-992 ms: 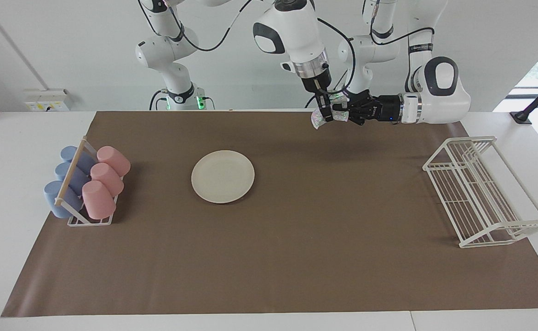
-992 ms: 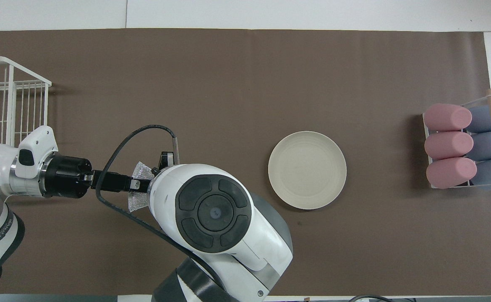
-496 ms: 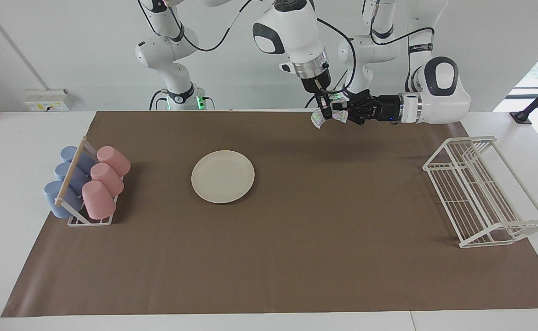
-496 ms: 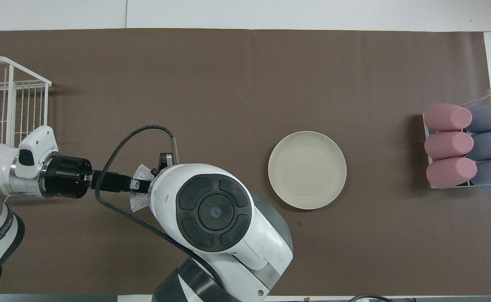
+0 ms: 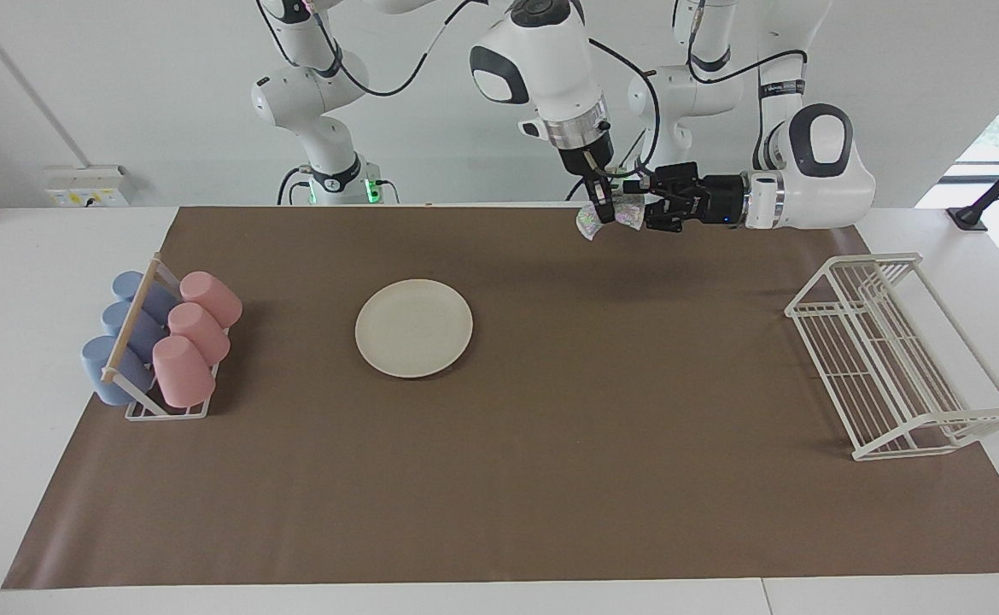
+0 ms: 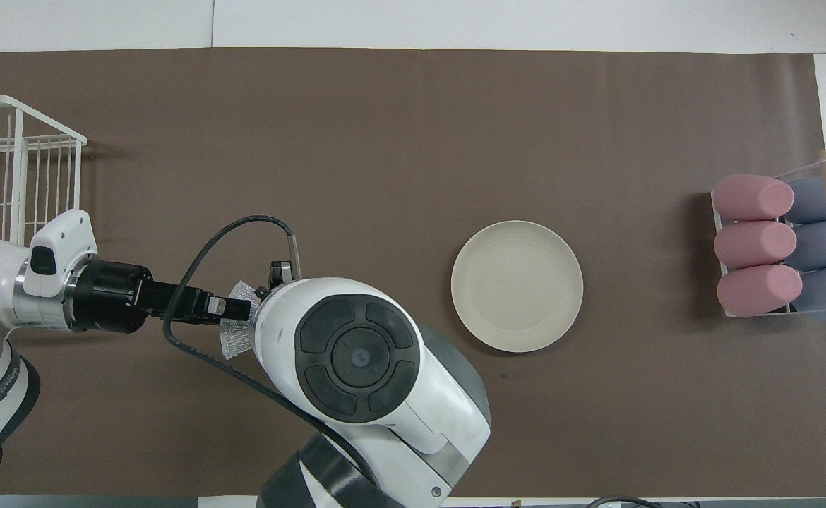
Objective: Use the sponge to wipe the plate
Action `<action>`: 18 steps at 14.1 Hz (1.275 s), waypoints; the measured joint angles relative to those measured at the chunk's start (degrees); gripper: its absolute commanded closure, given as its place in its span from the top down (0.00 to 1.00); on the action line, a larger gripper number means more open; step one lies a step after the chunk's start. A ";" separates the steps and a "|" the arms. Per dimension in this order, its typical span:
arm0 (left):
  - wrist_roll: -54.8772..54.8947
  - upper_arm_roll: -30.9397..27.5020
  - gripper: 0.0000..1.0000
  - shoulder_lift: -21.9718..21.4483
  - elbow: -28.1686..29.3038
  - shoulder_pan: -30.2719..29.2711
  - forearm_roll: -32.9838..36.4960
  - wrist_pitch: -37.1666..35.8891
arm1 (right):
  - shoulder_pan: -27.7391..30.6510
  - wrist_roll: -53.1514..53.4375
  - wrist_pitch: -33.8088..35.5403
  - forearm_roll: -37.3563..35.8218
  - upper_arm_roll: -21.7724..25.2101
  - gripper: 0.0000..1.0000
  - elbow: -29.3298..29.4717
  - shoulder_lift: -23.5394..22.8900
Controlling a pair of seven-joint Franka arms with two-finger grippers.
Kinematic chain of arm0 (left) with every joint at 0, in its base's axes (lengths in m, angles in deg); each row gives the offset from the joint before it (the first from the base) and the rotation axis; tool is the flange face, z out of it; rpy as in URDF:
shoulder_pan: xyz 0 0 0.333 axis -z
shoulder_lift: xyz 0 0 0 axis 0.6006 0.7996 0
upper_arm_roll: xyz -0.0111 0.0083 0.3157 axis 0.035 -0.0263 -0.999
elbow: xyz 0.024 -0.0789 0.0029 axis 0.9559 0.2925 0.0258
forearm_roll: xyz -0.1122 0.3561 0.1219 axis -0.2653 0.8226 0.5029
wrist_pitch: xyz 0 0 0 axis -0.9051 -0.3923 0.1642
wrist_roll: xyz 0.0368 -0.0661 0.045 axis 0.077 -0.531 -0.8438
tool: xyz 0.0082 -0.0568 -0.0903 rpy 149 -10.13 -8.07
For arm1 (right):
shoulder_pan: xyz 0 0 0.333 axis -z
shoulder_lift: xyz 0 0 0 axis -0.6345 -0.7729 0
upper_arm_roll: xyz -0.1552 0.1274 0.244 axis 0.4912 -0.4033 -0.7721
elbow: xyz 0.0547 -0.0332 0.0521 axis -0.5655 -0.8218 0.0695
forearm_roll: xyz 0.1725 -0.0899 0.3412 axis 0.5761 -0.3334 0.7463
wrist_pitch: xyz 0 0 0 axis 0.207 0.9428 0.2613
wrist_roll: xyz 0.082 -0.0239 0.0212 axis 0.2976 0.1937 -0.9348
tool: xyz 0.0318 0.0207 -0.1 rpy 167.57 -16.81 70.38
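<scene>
Facing view: handover in mid-air, over the brown mat toward the left arm's end of the table & close to the robots. The small silvery-white, wrinkly mesh sponge point(image 5: 605, 215) hangs from the right gripper point(image 5: 604, 213), whose fingertips are clamped on it; the left gripper point(image 5: 646, 207) sits just beside it w/ fingers spread, no grip on the pad. To do this step well, I'd judge: the left one backs straight off w/o snagging the mesh, then the right one carries the pad over to the round, flat, cream dinner plate point(image 5: 414, 328), which lies flat on the mat nearer the right arm's end, well apart from the sponge. Overhead view: right arm's wrist hides most of the sponge point(image 6: 238, 337); plate point(image 6: 517, 286) bare, nothing on it. Count: 1 plate, 1 sponge, 3 pink cups point(image 6: 753, 243) + 3 blue cups point(image 6: 821, 243) lying in 1 cup holder, 1 white wire rack point(image 6: 3, 166), 2 arms.
</scene>
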 measured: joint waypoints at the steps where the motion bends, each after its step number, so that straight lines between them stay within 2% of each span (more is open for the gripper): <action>1: 0.00 -0.03 1.00 0.00 -0.38 -0.01 2.60 0.10 | 0.11 -0.59 0.00 0.00 0.05 0.00 -0.60 0.18; 3: -0.14 -0.24 1.00 0.00 -1.63 -0.39 7.71 0.42 | 1.53 -4.31 -0.01 -0.02 0.20 0.00 -2.25 0.80; 5: -1.25 -0.33 1.00 0.01 -3.29 -1.77 12.02 0.48 | 5.10 -11.85 -1.39 -0.03 0.29 0.00 -6.60 2.11; 8: -5.38 -0.48 1.00 0.01 -7.11 -3.13 19.62 0.74 | 9.68 -20.21 -8.55 -0.02 0.38 0.00 -15.36 4.26; 14: -11.35 -0.52 1.00 0.02 -13.94 -3.16 33.55 2.22 | 19.95 -37.14 -15.33 -0.02 0.57 0.00 -27.74 6.07; 18: -12.19 -0.51 1.00 0.01 -18.83 -3.16 44.95 2.46 | 21.92 -42.79 -22.80 0.03 0.58 0.00 -36.03 6.37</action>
